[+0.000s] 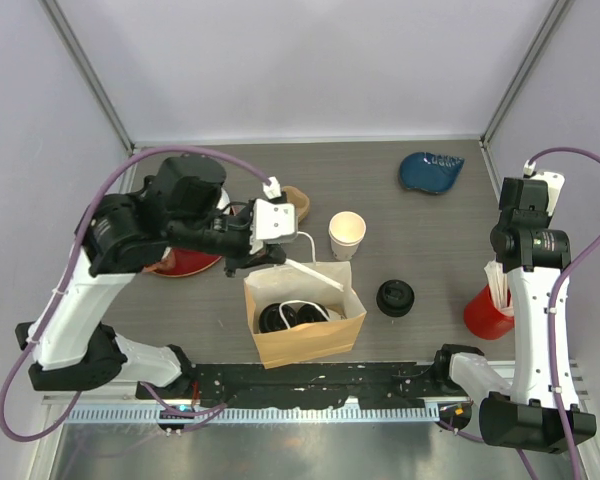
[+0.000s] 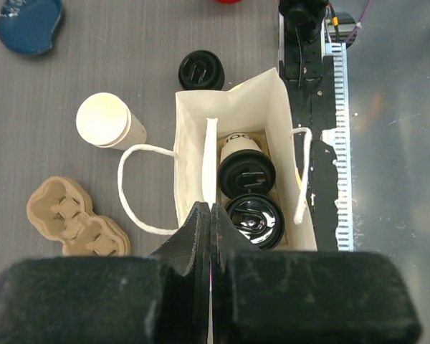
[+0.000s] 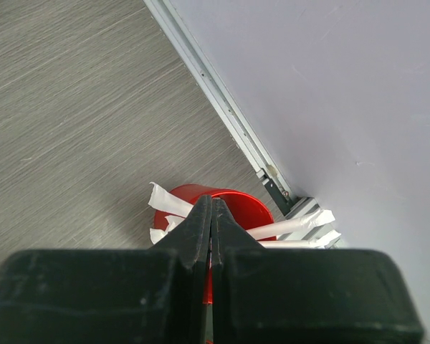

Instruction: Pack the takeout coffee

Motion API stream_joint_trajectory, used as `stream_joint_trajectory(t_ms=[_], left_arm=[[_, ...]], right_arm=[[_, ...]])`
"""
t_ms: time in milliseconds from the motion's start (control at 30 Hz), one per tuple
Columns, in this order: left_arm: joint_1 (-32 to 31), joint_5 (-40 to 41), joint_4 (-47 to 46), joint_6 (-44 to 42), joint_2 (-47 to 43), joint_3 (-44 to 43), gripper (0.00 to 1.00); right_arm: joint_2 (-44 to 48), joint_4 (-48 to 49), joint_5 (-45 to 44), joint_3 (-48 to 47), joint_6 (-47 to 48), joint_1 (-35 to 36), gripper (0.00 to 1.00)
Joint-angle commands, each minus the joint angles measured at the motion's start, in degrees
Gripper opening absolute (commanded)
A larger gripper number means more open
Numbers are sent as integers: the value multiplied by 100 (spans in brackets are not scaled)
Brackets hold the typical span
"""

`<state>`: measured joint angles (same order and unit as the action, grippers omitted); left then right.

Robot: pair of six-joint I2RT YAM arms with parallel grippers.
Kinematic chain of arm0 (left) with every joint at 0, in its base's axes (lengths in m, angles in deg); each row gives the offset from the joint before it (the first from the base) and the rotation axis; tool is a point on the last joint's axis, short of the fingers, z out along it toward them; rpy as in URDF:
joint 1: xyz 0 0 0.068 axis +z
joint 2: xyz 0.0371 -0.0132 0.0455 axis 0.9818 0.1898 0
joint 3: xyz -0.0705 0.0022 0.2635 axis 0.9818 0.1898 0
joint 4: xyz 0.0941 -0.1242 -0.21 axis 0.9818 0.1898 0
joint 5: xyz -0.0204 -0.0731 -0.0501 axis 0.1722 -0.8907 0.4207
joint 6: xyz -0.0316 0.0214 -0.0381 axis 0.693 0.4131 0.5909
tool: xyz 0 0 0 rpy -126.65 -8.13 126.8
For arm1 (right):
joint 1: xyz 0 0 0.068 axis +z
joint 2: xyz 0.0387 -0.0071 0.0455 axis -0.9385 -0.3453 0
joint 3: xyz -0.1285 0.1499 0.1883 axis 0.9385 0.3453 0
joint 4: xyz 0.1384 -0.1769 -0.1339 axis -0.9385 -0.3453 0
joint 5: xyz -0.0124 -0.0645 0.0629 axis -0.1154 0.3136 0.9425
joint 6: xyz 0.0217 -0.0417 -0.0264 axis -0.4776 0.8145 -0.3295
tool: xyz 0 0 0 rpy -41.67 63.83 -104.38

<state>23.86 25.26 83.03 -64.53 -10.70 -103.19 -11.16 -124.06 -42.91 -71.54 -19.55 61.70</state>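
two lidded cups [image 2: 247, 172] sit side by side inside the paper bag [image 2: 261, 100]. the left gripper [image 2: 211, 215] hangs over the bag's rim, fingers pressed together on a wrapped straw. the right gripper [image 3: 211, 211] (closed and empty) hangs above a red cup [image 3: 240, 204] of wrapped straws [image 3: 290, 226].

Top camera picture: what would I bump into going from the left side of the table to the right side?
Red dish → paper bag → black lid → red cup of straws.
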Motion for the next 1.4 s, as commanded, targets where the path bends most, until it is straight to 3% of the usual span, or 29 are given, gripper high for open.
stream_joint_trajectory(t_ms=[0, 33, 133, 233, 333, 700, 1033, 1233, 1367], left_arm=[[27, 133, 1397, -98, 282, -88, 4], [27, 220, 1424, -108, 353, -123, 25], [18, 213, 1416, -169, 503, -317, 63], [27, 134, 1135, -196, 547, -571, 76], [18, 81, 845, -152, 669, -783, 81], [27, -262, 669, -20, 1135, -1485, 82], [27, -78, 484, 261, 1153, -1539, 82], [27, -86, 466, 270, 1188, -1565, 82], [27, -86, 475, 253, 1171, -1539, 82]], right_arm=[[15, 203, -63, -23, 18, -25, 1], [15, 203, -63, -23, 18, -25, 1], [15, 212, -80, -15, 18, -25, 1], [15, 203, -115, 3, -8, -25, 1], [50, 203, -212, 29, -17, -25, 1], [77, 378, -888, 301, -439, -95, 1], [129, 757, -880, 785, -360, -289, 1], [261, 748, -977, 776, -342, -306, 19], [235, 722, -942, 768, -360, -315, 20]])
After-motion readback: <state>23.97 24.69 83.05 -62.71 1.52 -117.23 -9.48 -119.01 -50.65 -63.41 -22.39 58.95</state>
